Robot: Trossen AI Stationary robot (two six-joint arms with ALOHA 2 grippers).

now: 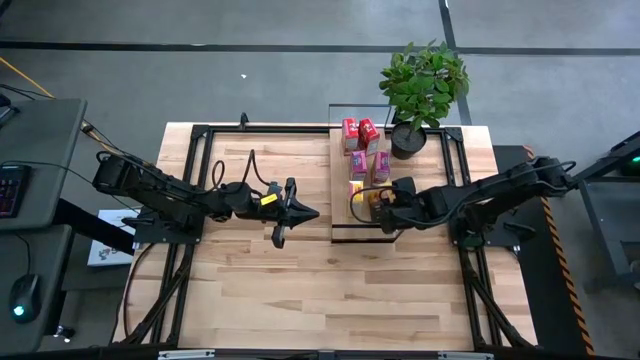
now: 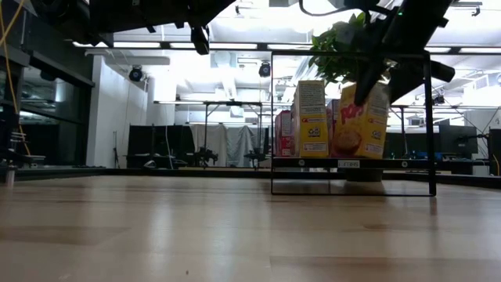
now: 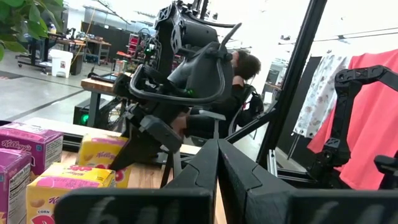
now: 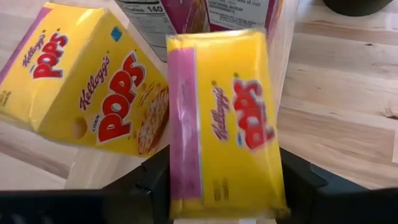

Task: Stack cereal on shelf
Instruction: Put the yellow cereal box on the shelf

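Yellow cardboard fills the right wrist view: a yellow cereal box point(image 4: 227, 118) sits between the dark fingers of the right hand point(image 1: 385, 212), which flank its two sides. Whether they press the box or have just parted from it I cannot tell, since the contact is blurred. A second yellow box point(image 4: 87, 87) stands just beside it, tilted in that view.

From above, the shelf point(image 1: 340, 232) lies at about two o'clock from the tabletop's point(image 1: 300, 290) centre, a narrow plank running from twelve towards six. On it the boxes stand in pairs: two red boxes point(image 1: 358, 134) at the twelve o'clock end, two pink-purple boxes point(image 1: 368, 165) next, then the yellow ones at the right hand. A potted plant point(image 1: 424, 85) stands just beside the red pair, at their three o'clock.

In the low view the yellow boxes stand upright on the raised shelf, one of them under the right arm's fingers.

At the tabletop's centre the left hand point(image 1: 288, 212) hovers well apart from the shelf, at its nine o'clock, fingers closed together with nothing between them. Beyond the tabletop, the left wrist view shows a seated person point(image 3: 239, 93).
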